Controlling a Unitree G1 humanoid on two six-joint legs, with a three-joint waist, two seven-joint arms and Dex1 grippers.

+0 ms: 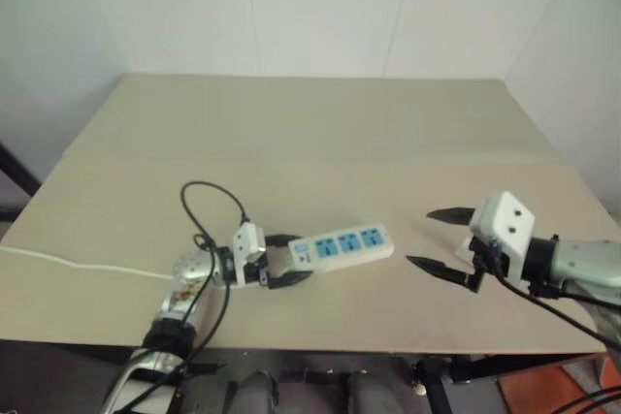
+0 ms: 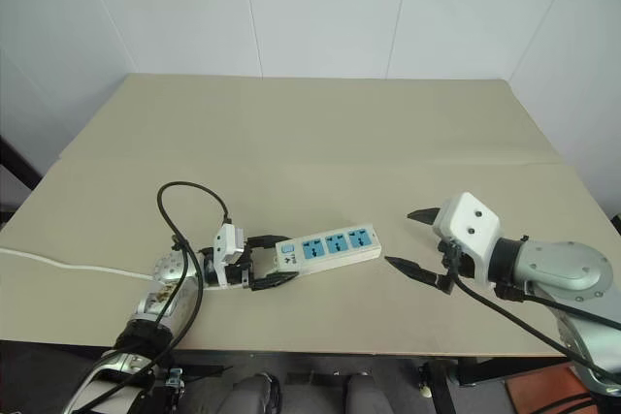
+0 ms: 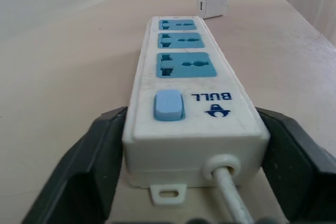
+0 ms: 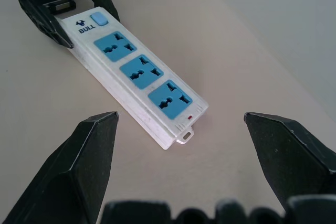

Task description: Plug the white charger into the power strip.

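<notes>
Two left fingers (image 3: pixel 102 166) straddle the switch end of the power strip (image 1: pixel 342 244), not yet clamped. Its length points at the right gripper (image 1: pixel 441 238), gaping and empty; the white charger (image 3: pixel 212 3) lies beyond the far end.

Even, soft indoor light, fairly bright, no glare. Faint diffuse shadows under the power strip (image 1: pixel 342 245) on the surface (image 1: pixel 320 133). Wrist views blur up close.

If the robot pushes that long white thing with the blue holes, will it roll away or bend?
Probably neither. The power strip is a flat-bottomed bar lying on the table, so it would likely slide or swivel, not roll. Its hard-looking shell suggests it stays stiff. Only its thin cord looks floppy. The left gripper straddles the switch end, which may steady it.
</notes>
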